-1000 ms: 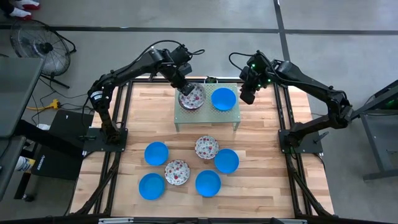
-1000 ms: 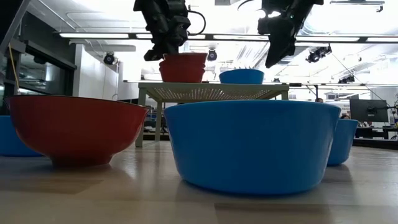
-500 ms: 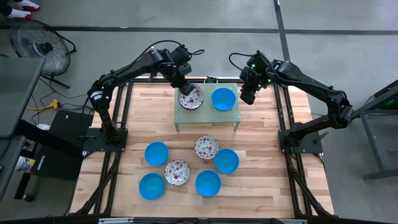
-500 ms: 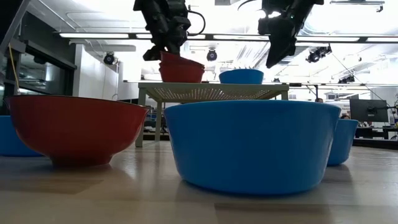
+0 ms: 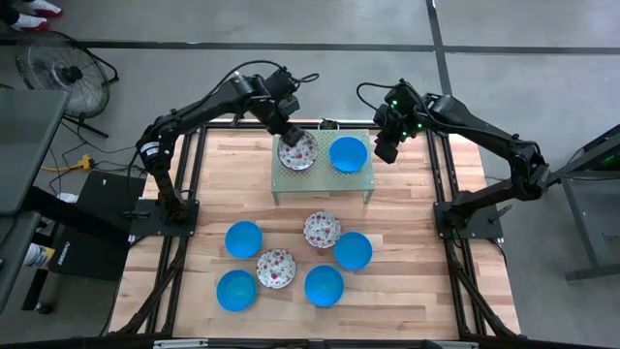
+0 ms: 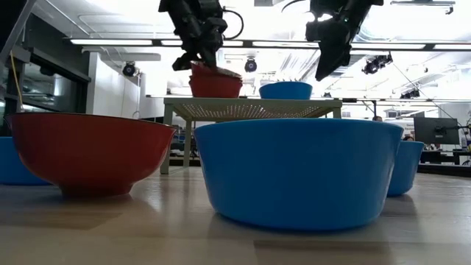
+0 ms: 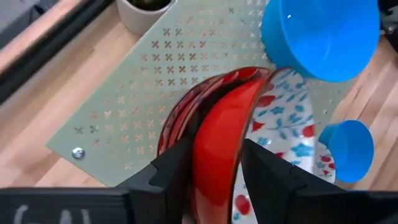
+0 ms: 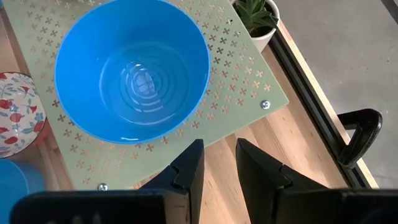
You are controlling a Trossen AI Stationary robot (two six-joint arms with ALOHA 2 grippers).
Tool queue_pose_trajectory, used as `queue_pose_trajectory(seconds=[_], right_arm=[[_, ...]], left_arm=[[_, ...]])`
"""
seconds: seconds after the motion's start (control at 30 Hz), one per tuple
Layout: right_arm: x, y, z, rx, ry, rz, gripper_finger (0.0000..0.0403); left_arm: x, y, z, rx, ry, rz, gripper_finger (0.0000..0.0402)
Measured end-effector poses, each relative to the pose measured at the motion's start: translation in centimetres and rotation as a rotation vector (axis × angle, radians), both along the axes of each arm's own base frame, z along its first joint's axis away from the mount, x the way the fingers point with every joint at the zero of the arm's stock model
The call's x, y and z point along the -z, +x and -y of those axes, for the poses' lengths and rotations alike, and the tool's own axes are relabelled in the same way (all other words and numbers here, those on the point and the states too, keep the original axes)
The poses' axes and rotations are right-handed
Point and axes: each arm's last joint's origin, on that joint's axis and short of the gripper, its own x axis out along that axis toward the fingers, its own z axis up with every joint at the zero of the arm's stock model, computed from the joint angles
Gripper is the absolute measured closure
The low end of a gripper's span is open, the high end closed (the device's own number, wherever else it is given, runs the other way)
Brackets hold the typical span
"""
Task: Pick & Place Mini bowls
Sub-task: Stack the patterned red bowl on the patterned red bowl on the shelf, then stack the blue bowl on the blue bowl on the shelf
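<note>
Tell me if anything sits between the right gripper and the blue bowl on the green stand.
Nothing visible does. The right gripper hangs just off the green stand beside the blue bowl, with only bare perforated surface and the stand's edge between them.

Large blue bowl [image 6: 298, 173] foreground, red-sided bowl [image 6: 90, 154] beside, left tool [image 6: 197, 57] over stand's [image 6: 250, 109] stacked bowls [image 6: 215, 83]

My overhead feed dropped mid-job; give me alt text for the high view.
The left pincer sits over the floral bowl on the green stand, beside a blue bowl. The right pincer waits by the stand; six bowls lie below.
</note>
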Motion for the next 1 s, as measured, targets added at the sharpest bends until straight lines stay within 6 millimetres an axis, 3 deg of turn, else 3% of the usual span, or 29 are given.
queue_pose_trajectory(seconds=[0.33, 0.5, 0.73, 1.0], right_arm=[[0.1, -0.1, -0.1, -0.003, 0.007, -0.012, 0.0320], [0.1, -0.1, -0.1, -0.007, 0.005, -0.013, 0.0320], [0.0, -0.4, 0.3, -0.054, 0.028, 0.017, 0.0320], [-1.9, -2.8, 1.0, -0.012, -0.042, 0.123, 0.0320]], left_arm=[[-3.7, -0.8, 0.2, -0.024, 0.126, 0.018, 0.0261], [-4.2, -0.8, 0.8, 0.068, 0.240, -0.036, 0.0261], [-4.1, 0.5, 3.7, 0.194, 0.416, -0.156, 0.0261], [-4.5, 0.6, 4.8, 0.271, 0.497, -0.174, 0.0261]])
